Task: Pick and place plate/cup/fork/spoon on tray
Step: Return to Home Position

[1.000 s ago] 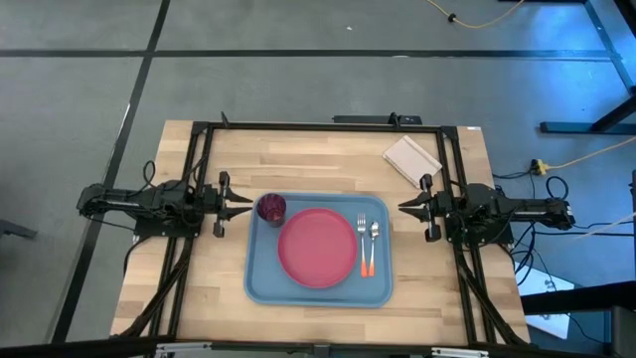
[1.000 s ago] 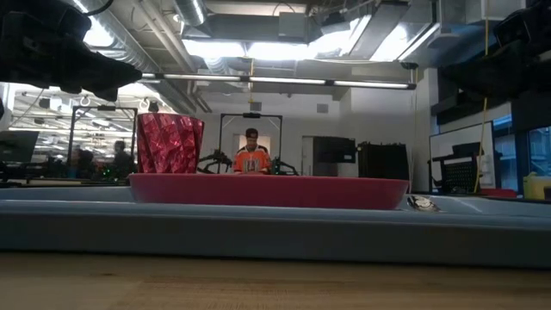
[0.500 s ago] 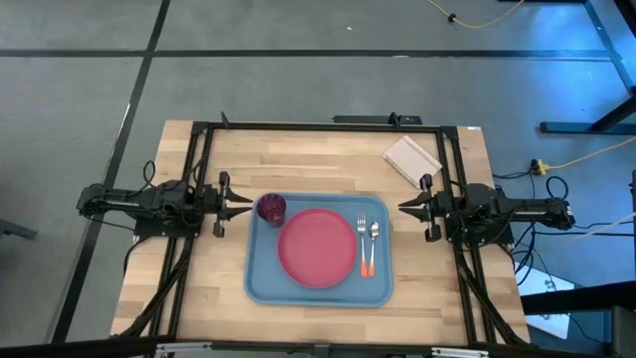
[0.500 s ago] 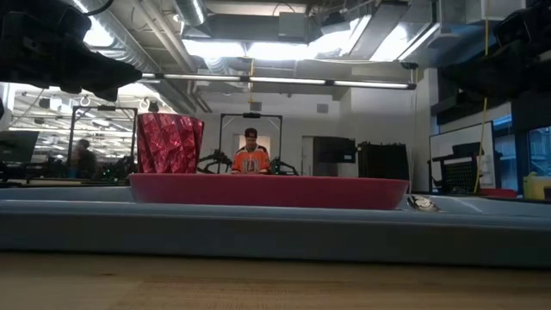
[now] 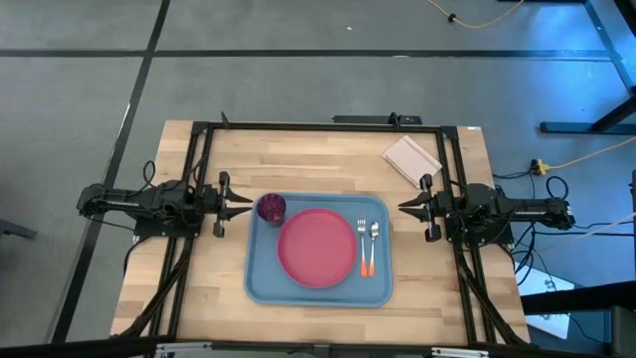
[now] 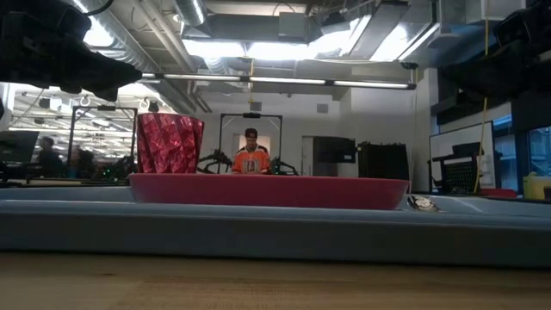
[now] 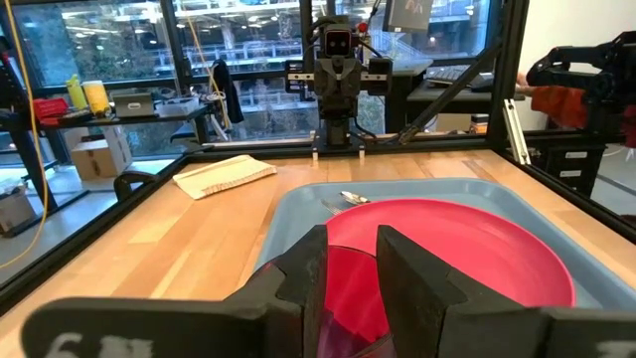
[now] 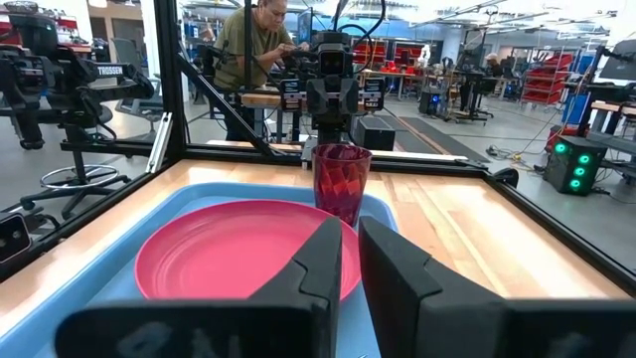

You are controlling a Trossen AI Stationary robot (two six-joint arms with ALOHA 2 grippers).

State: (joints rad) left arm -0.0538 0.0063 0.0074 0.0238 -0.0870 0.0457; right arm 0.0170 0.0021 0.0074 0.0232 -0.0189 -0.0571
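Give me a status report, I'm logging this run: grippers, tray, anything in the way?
Left gripper and right gripper empty beside tray, fingers slightly parted. Plate, cup, fork, spoon all on tray. Nothing obstructing.

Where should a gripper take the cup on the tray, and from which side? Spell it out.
Grip the cup across its upper wall, near the rim. It stands upright in the far left corner of the tray, mouth up, and its wall widens toward the top. Probably come from above or the left with the left gripper, which sits just beside it; the plate crowds its right side.
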